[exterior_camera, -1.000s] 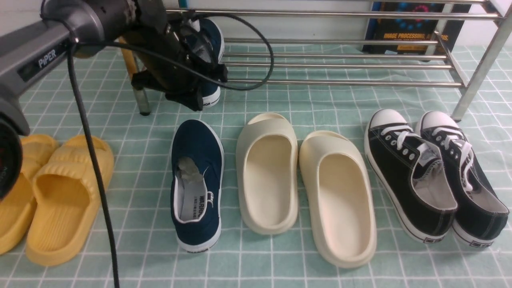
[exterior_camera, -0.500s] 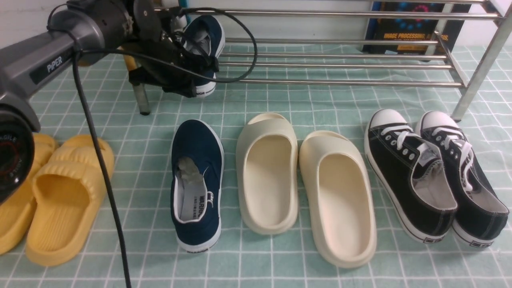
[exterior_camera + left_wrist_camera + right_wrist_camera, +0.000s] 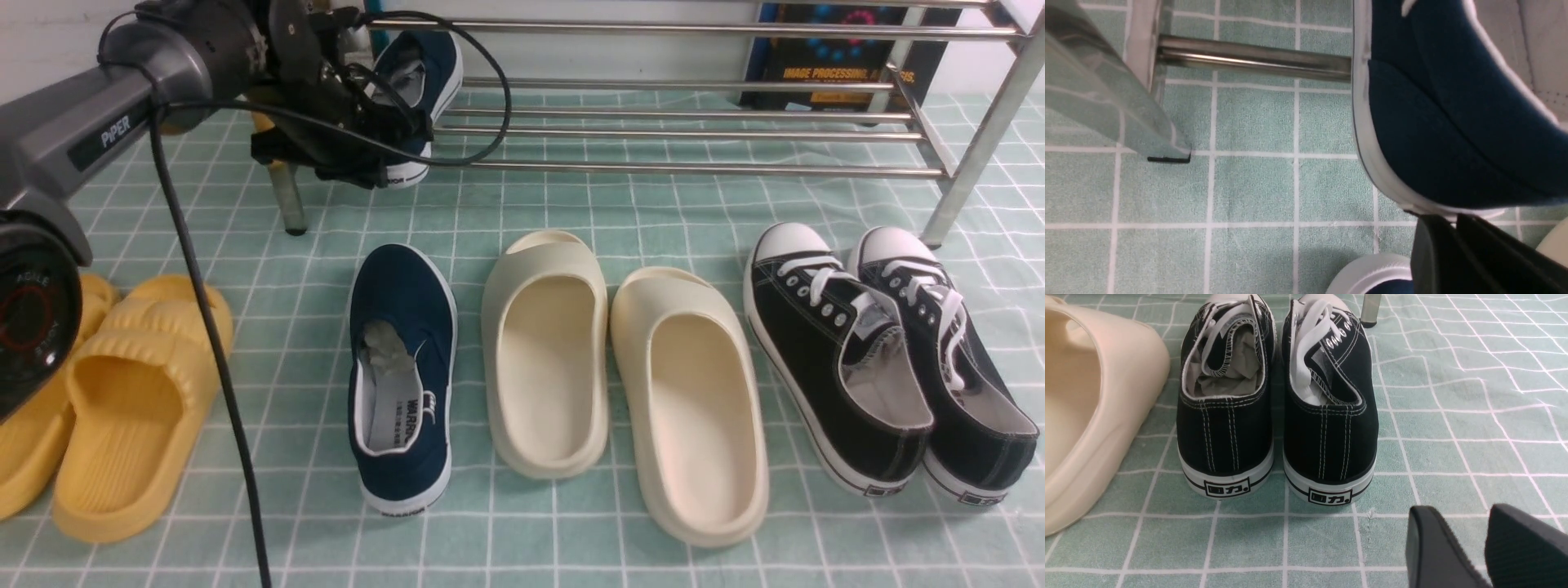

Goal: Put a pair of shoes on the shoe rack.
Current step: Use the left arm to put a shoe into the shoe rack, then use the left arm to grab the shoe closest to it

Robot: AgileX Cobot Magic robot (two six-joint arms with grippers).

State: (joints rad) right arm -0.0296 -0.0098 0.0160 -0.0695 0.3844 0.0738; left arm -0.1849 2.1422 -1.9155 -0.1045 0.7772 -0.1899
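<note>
Saw shoe [image 3: 437, 57] tilted on rack [image 3: 694, 169], heel at left pincer [image 3: 371, 171]; could not tell if pinched or let go. Saw other shoe [image 3: 404, 310] on cloth [image 3: 571, 523], right pincer [image 3: 1459, 510] spread, empty. Needed slow let-go, straight pull back, no heel drag.

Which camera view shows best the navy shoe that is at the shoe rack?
The front view: the navy shoe shows tilted at the left end of the shoe rack, partly covered by the left gripper. The left wrist view gives only a close piece of its side and white sole. The right wrist view lacks it.
</note>
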